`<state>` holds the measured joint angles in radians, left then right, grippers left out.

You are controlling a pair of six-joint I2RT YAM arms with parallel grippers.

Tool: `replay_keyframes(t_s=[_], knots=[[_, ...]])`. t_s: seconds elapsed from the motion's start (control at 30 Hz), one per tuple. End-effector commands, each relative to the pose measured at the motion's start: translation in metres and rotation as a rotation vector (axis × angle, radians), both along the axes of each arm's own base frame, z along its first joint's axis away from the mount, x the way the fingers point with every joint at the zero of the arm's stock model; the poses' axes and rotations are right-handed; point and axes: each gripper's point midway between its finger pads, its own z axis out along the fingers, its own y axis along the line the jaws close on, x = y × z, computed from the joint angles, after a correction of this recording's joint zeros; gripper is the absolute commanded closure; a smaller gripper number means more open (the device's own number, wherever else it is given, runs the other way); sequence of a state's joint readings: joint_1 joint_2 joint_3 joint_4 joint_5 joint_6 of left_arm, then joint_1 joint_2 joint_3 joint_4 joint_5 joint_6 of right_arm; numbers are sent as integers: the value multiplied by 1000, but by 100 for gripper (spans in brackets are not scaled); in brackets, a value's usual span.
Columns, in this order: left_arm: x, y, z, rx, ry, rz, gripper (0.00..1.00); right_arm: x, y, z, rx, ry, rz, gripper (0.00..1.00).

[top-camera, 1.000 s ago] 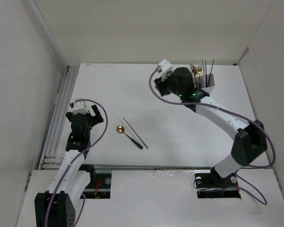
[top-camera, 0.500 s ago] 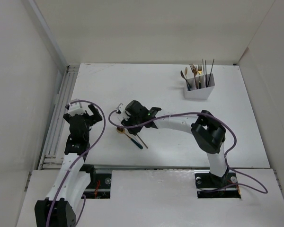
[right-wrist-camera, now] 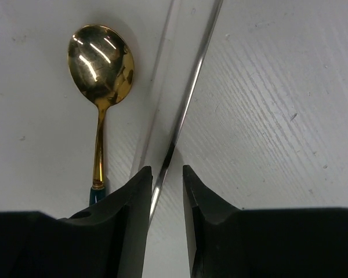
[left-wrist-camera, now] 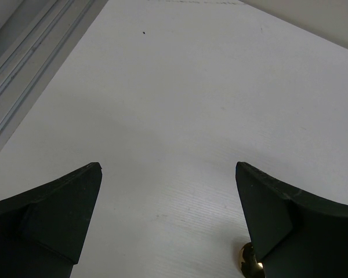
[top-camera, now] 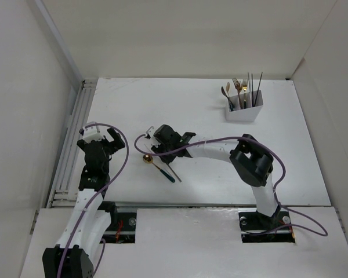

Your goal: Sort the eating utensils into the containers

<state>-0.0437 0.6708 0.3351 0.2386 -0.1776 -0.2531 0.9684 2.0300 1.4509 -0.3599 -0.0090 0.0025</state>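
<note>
A gold spoon (top-camera: 156,166) with a dark green handle lies on the table, and two thin chopsticks (top-camera: 175,174) lie just right of it. My right gripper (top-camera: 161,149) is low over them. In the right wrist view its jaws (right-wrist-camera: 167,171) stand a narrow gap apart, straddling the dark chopstick (right-wrist-camera: 188,98), which lies against the left finger. A paler stick (right-wrist-camera: 162,69) and the spoon (right-wrist-camera: 100,58) lie just left of it. My left gripper (top-camera: 107,134) is wide open and empty (left-wrist-camera: 168,166), left of the spoon. The white bin (top-camera: 243,113) stands at the back right.
Forks, a spoon and dark chopsticks (top-camera: 243,90) stand upright in the bin. An aluminium rail (top-camera: 72,133) runs along the table's left edge. The spoon's bowl (left-wrist-camera: 247,265) shows beside my left gripper's right finger. White walls enclose the table.
My right arm has swung from the bin at the back right down to the chopsticks beside the spoon, then settled over them. My left arm has barely moved.
</note>
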Motion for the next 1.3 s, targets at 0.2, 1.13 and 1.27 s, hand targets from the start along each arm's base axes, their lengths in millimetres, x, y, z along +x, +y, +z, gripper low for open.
replay_keyframes(t_s=[0.2, 1.13, 1.27], knots=[[2, 2, 14, -4, -49, 13, 0, 2, -12, -24, -93, -2, -62, 68], [1, 1, 12, -7, -58, 4, 0, 49, -57, 29, 124, -3, -208, 100], [1, 1, 14, -7, -67, 4, 0, 71, -71, 55, 196, -42, -250, 100]])
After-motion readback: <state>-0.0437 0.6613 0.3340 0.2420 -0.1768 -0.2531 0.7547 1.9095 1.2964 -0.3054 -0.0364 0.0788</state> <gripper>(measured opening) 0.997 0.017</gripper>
